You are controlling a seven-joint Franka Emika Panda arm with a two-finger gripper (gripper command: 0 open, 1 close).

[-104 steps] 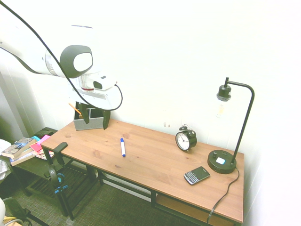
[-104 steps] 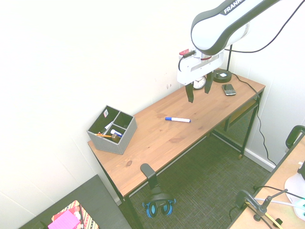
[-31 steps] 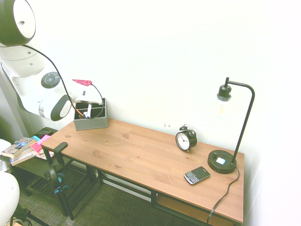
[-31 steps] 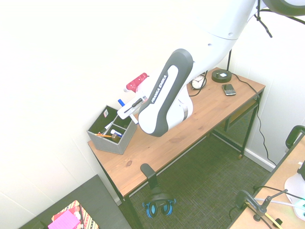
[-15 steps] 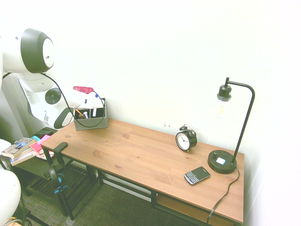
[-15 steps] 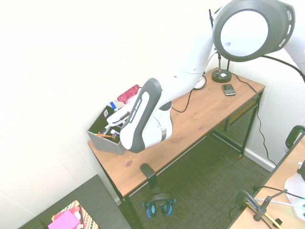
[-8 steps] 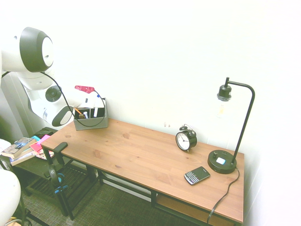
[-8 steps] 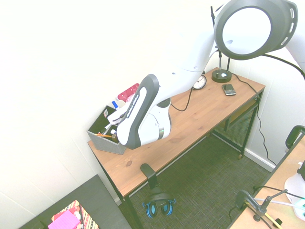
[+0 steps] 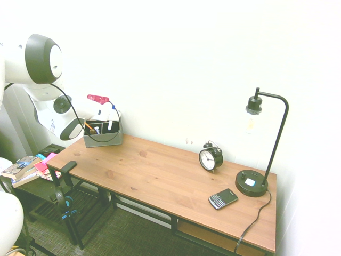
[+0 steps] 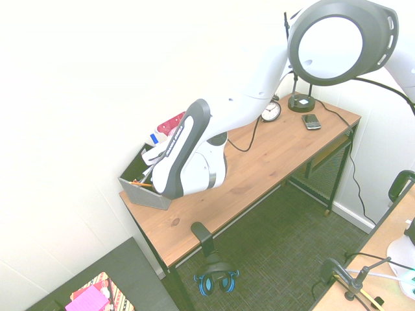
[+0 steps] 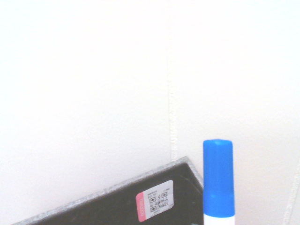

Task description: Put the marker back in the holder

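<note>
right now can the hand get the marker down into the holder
Probably yes. The hand is shut on the marker, blue cap up, right over the holder at the desk's wall end. Nothing seems to block the drop, though the compartment below isn't clear.

A wooden desk [image 9: 160,176] bears the holder [image 9: 102,137], clock [image 9: 210,158], phone [image 9: 222,198] and lamp [image 9: 252,184].

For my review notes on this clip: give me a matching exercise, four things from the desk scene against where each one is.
Things:
1. marker
2. clock
3. phone
4. holder

Places:
A. flat on the desk in front of the lamp base
B. back corner of the desk, beside the arm
C. cap up, over the holder
D. standing near the wall, mid-desk

Pairs: 1-C, 2-D, 3-A, 4-B
</note>
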